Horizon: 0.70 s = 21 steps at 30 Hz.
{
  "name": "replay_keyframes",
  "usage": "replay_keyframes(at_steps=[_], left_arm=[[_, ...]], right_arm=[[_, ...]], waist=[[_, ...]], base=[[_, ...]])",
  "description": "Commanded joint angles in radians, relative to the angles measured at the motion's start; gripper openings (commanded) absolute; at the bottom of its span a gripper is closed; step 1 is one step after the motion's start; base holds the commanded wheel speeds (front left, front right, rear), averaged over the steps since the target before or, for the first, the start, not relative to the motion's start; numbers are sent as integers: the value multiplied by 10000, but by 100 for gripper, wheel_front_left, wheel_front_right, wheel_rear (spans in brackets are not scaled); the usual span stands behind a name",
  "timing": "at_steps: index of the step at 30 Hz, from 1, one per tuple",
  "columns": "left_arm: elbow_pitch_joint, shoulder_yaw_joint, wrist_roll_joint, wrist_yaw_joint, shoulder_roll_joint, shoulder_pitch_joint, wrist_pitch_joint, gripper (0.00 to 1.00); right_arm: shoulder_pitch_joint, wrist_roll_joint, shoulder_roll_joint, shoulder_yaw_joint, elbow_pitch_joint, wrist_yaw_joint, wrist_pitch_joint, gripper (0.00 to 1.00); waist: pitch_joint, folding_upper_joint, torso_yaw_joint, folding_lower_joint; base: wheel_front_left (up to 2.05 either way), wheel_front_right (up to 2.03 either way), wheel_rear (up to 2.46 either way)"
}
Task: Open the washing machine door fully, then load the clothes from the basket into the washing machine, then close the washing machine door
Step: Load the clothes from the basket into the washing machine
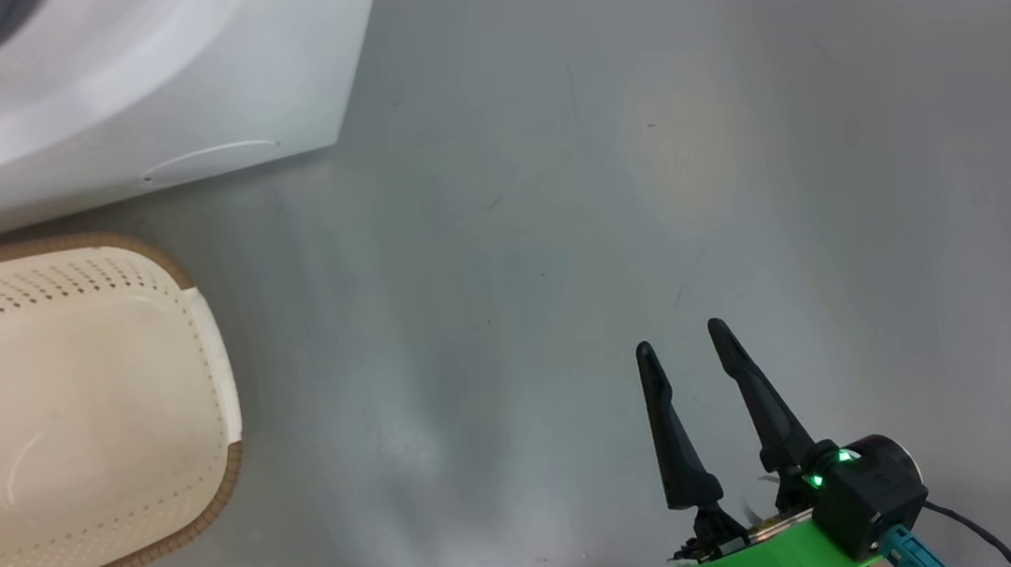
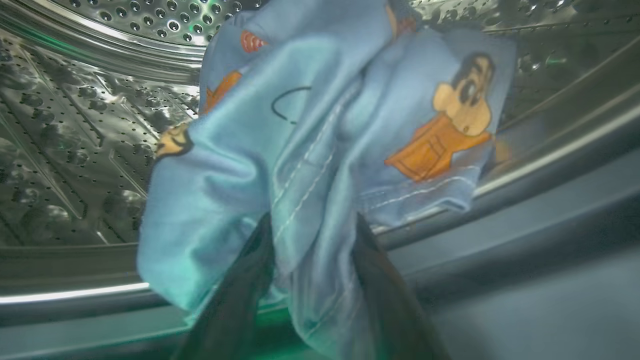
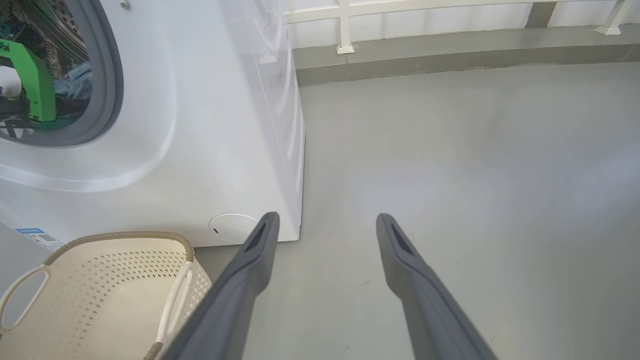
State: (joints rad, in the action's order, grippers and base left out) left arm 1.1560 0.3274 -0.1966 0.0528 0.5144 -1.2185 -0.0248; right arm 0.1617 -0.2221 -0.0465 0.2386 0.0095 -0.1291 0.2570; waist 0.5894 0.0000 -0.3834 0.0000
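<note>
**Grey room, shiny floor**

It's smooth glossy grey floor (image 3: 450, 165) everywhere, with a faint yellowish patch of glare (image 1: 680, 147) further out. Along the far side runs a low raised grey kerb (image 3: 450, 57), and behind it a white wall (image 3: 425, 22) with white framing posts (image 3: 344, 27).

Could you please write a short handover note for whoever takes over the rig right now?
Left gripper: inside the drum, fingers spread, garment draped over them, apparently not clamped.
Right gripper: open, empty, over the floor.
Basket: empty, on the floor by the washing machine.
Done: garment is in the drum, basket emptied.
Left: free the garment from the fingers, withdraw the arm, close the door.
</note>
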Motion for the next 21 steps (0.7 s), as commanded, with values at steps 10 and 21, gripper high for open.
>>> replay_keyframes(at_steps=[10,21], left_arm=[[358,-43,117,549,755,-866,-252,0],[191,-1233,-1079,990,1105,-2075,-1299,0]], right_arm=[[-432,-63,-37,180,-374,-16,48,100],[-768,-159,-37,261,-705,-16,48,100]], waist=[[245,0,-196,0],[831,0,-575,0]], base=[[0,0,0],[0,0,0]])
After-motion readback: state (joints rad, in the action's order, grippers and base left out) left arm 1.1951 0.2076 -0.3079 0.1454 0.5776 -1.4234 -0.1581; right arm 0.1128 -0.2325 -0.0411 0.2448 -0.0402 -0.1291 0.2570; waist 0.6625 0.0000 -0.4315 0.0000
